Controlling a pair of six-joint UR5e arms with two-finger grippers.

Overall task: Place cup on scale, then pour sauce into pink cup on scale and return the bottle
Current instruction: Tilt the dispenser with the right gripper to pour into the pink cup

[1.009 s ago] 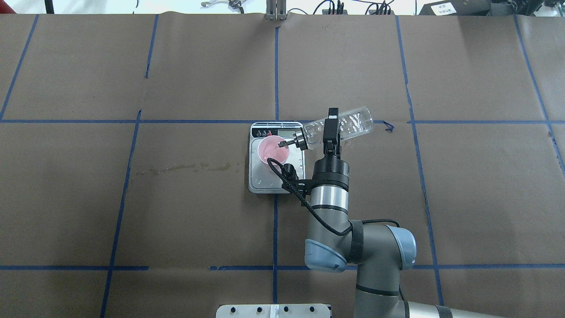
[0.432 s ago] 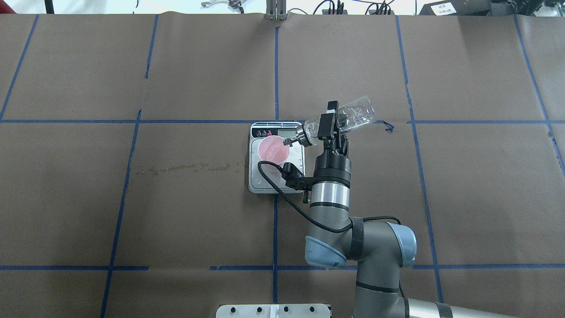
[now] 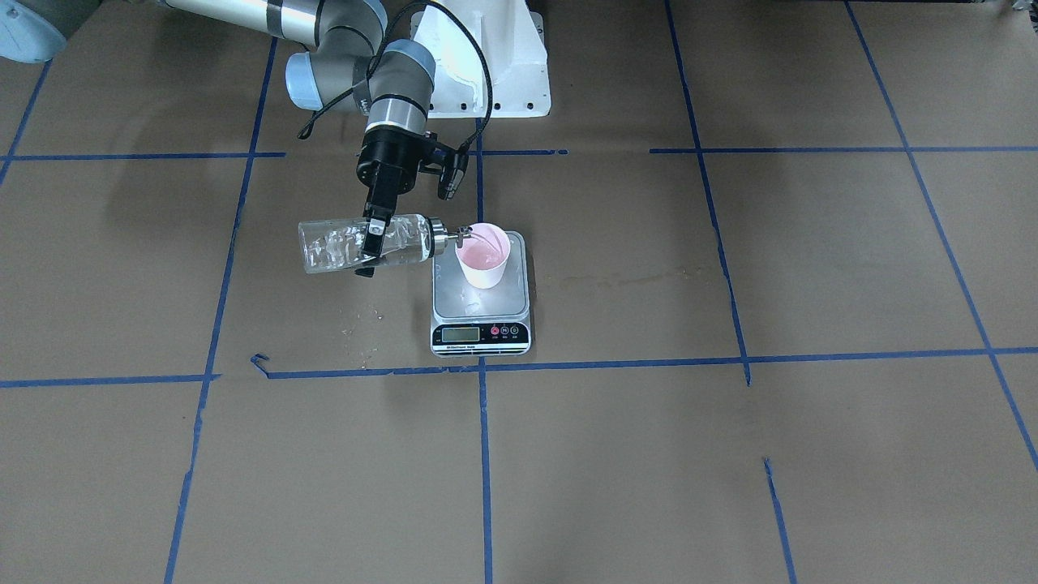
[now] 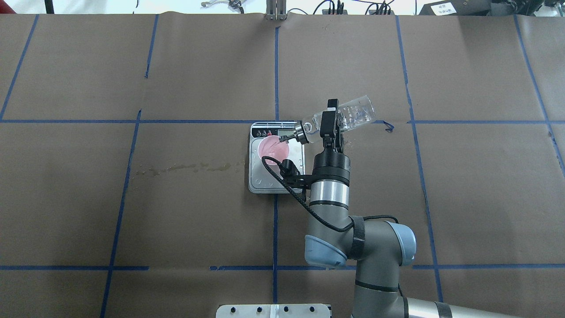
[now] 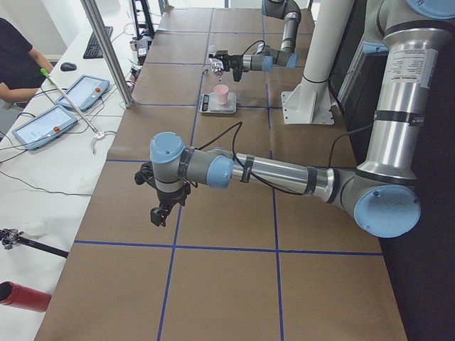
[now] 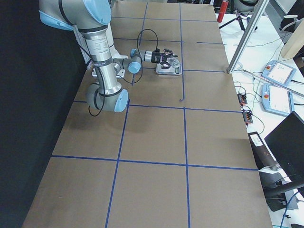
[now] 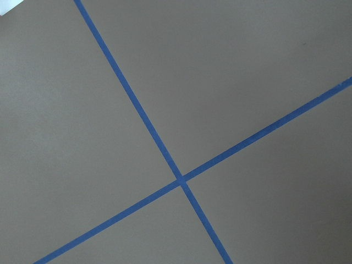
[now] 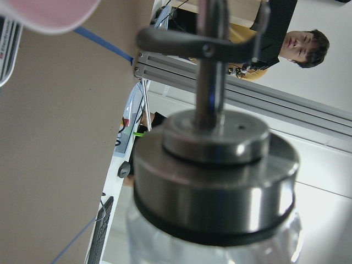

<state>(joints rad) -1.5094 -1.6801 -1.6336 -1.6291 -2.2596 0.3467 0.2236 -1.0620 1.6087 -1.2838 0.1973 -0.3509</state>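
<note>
The pink cup (image 3: 483,258) (image 4: 273,148) stands upright on the scale (image 3: 454,307) (image 4: 265,182), towards its display end. My right gripper (image 3: 371,243) (image 4: 329,122) is shut on the clear glass bottle (image 3: 336,246) (image 4: 355,115) and holds it almost level. The silver cap (image 8: 214,181) and thin spout reach over the cup's rim (image 8: 52,14). Clear sauce shows inside the glass, and a thin stream seems to run from the spout into the cup. My left gripper (image 5: 160,213) hangs over bare paper far from the scale. I cannot tell if it is open or shut.
A wet streak (image 4: 185,168) marks the paper beside the scale, and drops (image 3: 361,332) lie under the bottle. The white robot base (image 3: 486,65) stands behind the scale. A person (image 5: 14,57), tablets and a metal post (image 5: 106,50) are along the table's far edge.
The right wrist has rolled slightly and the bottle stays tilted over the cup. Its spout has crept a little toward the scale's display end.
</note>
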